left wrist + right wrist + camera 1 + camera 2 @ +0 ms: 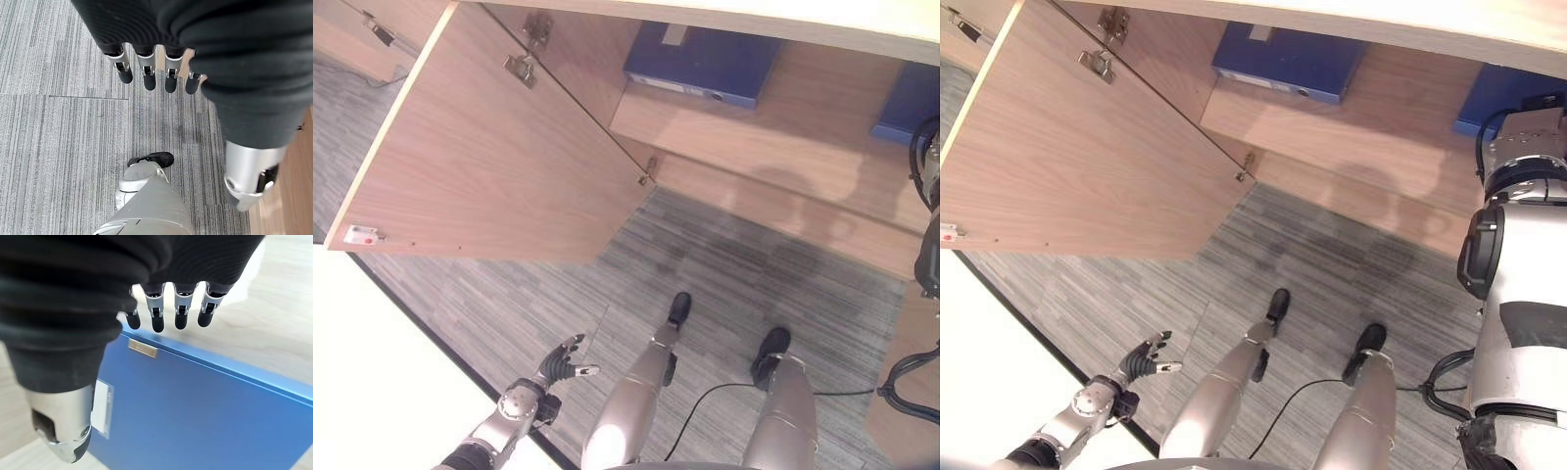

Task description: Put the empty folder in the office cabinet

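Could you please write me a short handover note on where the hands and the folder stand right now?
Left hand: open, hanging low over the carpet, holding nothing.
Right hand: open, fingers relaxed just above a blue folder, not gripping it.
That folder lies flat on the wooden cabinet shelf at the right end; a second blue folder lies further left on the same shelf. The cabinet door stands open.
Done: the right hand is over the folder but has yet to grasp it.
Left: close the right hand on the folder, then move it.
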Controlling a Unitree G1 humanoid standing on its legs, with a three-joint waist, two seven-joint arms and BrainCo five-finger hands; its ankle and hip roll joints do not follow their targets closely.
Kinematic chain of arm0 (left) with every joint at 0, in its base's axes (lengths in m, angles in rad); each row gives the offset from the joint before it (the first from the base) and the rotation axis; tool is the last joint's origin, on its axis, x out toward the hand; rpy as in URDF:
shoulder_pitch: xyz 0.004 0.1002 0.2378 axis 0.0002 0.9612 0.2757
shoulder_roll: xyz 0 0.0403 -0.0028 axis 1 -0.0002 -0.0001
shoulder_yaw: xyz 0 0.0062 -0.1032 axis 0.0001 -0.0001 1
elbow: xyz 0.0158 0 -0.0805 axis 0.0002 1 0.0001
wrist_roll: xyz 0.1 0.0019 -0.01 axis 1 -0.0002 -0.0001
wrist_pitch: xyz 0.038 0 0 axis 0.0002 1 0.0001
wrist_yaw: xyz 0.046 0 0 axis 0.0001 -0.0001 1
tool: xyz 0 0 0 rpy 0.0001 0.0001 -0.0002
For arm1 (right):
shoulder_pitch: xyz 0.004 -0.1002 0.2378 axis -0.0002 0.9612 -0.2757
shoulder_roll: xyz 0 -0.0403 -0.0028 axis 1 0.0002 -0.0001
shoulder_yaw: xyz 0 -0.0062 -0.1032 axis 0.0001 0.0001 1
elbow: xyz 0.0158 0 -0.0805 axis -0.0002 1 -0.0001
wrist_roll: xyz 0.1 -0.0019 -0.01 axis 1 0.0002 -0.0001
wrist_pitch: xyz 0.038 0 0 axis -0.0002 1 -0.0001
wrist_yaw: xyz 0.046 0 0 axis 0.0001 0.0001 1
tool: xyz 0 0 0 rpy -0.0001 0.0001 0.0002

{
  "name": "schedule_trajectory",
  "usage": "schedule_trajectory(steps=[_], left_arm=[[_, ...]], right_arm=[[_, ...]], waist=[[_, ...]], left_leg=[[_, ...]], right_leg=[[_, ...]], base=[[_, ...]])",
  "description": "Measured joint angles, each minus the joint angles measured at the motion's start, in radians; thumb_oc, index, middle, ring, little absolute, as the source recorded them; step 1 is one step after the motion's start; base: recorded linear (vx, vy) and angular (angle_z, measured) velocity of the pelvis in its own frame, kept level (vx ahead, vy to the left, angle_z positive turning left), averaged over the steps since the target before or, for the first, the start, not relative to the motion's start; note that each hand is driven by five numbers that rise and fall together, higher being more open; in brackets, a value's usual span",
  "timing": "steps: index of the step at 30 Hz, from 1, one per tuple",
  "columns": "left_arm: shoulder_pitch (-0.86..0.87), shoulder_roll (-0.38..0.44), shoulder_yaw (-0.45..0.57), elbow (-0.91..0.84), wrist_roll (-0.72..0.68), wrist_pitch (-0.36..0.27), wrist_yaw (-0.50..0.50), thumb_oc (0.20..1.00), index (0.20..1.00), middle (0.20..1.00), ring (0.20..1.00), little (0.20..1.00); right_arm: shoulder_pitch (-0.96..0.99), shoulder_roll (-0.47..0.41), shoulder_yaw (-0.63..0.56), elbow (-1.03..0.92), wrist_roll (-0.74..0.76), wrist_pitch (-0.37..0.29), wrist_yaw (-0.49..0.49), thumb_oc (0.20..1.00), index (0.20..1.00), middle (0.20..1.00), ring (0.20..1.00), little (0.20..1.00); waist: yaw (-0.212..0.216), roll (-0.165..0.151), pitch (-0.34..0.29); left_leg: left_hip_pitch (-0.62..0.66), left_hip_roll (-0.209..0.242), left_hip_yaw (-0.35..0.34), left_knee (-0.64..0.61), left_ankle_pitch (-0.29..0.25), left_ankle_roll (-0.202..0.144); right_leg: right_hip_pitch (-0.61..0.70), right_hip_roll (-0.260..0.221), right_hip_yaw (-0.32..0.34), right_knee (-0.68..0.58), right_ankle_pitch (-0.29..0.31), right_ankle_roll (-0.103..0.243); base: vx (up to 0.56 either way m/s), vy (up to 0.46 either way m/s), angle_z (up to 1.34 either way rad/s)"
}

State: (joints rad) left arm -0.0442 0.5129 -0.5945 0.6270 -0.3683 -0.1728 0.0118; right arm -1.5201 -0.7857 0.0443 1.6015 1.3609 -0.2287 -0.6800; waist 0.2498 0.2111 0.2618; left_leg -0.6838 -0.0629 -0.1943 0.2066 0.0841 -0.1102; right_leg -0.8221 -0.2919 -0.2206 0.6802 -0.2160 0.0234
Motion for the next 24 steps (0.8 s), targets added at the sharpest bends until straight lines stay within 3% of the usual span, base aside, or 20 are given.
schedule_trajectory(steps=[14, 19, 24], left_arm=[[-0.027, -0.003, 0.013, 0.009, -0.008, 0.000, 0.001, 1.000, 1.000, 1.000, 1.000, 1.000], [-0.023, -0.003, 0.021, 0.009, -0.018, 0.000, -0.002, 1.000, 1.000, 1.000, 1.000, 1.000], [-0.022, -0.001, 0.049, 0.004, -0.019, -0.008, -0.008, 1.000, 1.000, 1.000, 1.000, 1.000]], right_arm=[[0.104, 0.030, -0.001, -0.024, -0.017, 0.003, 0.032, 1.000, 1.000, 1.000, 1.000, 1.000], [0.102, 0.017, 0.109, -0.074, -0.095, 0.070, 0.078, 1.000, 1.000, 1.000, 1.000, 1.000], [0.099, 0.003, 0.130, -0.070, -0.142, 0.112, 0.084, 1.000, 1.000, 1.000, 1.000, 1.000]], waist=[[-0.016, 0.013, 0.039], [-0.015, 0.015, 0.039], [-0.021, 0.015, 0.044]], left_leg=[[0.011, 0.008, -0.003, 0.004, 0.000, 0.000], [0.010, 0.013, -0.003, 0.001, 0.002, -0.002], [0.022, 0.015, -0.002, -0.035, 0.022, -0.002]], right_leg=[[0.024, 0.008, -0.009, -0.021, 0.009, 0.004], [0.022, 0.009, -0.010, -0.019, 0.009, 0.003], [0.019, 0.009, -0.010, -0.028, 0.018, 0.001]], base=[[-0.02, 0.006, -0.01], [0.00, 0.000, 0.00], [0.04, -0.017, 0.00]])
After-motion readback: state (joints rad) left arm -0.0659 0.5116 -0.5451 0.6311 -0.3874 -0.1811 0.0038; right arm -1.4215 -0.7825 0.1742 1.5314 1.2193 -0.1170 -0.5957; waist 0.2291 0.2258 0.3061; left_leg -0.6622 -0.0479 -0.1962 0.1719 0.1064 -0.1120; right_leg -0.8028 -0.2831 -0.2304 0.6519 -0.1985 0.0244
